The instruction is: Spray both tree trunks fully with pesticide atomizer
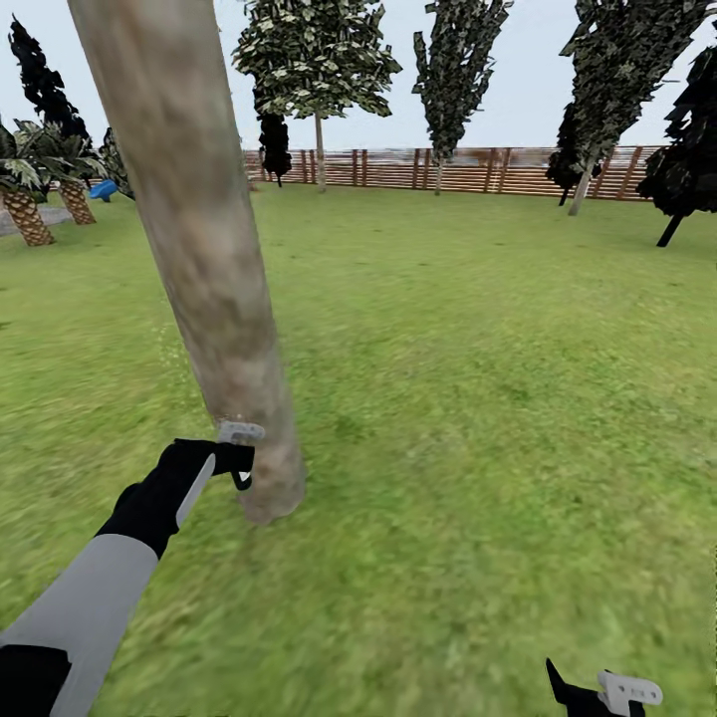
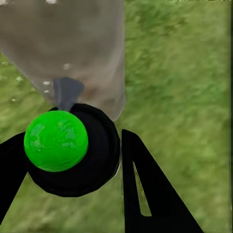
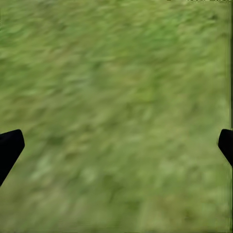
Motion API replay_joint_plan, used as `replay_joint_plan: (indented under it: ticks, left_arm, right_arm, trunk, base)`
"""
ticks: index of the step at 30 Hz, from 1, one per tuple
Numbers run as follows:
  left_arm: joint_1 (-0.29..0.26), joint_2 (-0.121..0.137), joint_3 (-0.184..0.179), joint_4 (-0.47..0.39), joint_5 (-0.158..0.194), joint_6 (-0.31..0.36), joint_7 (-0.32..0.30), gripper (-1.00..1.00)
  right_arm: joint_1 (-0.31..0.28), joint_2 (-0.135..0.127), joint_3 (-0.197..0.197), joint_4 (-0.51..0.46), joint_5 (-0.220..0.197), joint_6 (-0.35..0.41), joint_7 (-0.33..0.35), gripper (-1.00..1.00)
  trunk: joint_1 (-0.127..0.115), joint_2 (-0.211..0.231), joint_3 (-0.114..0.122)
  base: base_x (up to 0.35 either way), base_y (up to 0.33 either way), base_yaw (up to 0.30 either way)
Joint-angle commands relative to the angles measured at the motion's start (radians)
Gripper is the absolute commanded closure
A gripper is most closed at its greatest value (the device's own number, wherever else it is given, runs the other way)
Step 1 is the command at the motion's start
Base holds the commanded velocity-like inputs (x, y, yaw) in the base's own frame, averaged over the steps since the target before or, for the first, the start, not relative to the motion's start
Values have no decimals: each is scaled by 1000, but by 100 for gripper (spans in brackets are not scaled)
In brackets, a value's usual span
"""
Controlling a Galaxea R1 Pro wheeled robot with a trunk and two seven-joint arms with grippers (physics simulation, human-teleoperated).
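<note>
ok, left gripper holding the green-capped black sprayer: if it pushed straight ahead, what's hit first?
Likely the thick grey-brown tree trunk: the left gripper and its sprayer point straight at it, close ahead. The exact gap is unclear.

Your head camera looks down across the grass (image 1: 448, 398); the left wrist camera sits close to the same tree trunk (image 1: 199, 249).
</note>
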Motion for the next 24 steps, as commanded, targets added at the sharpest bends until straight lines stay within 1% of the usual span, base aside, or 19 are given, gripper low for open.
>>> replay_joint_plan:
  ticks: [1,9,13,15,18,20,21,22,23,24]
  left_arm:
    - [0,0,1,0,0,0,0,100]
    - [0,1,6,0,0,-1,0,100]
    - [-10,11,13,-2,6,1,0,100]
    - [-23,9,15,-2,7,7,0,100]
    - [-68,10,16,-2,11,54,-6,100]
    - [-89,13,20,-41,10,75,-7,100]
    - [-91,17,24,-63,10,101,-7,100]
    - [-92,24,39,-83,9,134,-8,100]
    - [-93,36,65,-103,10,161,-9,100]
    - [-93,52,95,-125,10,181,-10,100]
  right_arm:
    - [0,0,0,0,0,0,0,-100]
    - [0,0,0,0,0,0,0,-100]
    - [0,0,0,0,0,0,0,-100]
    - [0,0,0,0,0,0,0,-100]
    - [0,0,0,0,0,0,0,-100]
    - [1,0,0,0,0,0,0,-100]
    - [0,0,0,0,0,0,0,-100]
    - [0,0,0,0,0,0,0,-100]
    - [0,0,0,0,0,0,0,-100]
    - [0,0,0,0,0,0,0,-100]
  trunk:
    - [0,0,0]
    - [0,0,0]
    - [0,0,0]
    - [0,0,0]
    - [0,0,0]
    - [0,0,0]
    - [0,0,0]
    - [0,0,0]
    - [0,0,0]
    - [0,0,0]
  base:
    - [-2,-272,166]
    - [0,-269,264]
    - [0,-55,116]
    - [0,-6,12]
    - [0,-1,3]
    - [0,0,0]
    - [0,0,0]
    - [0,0,0]
    - [0,0,0]
    - [0,0,0]
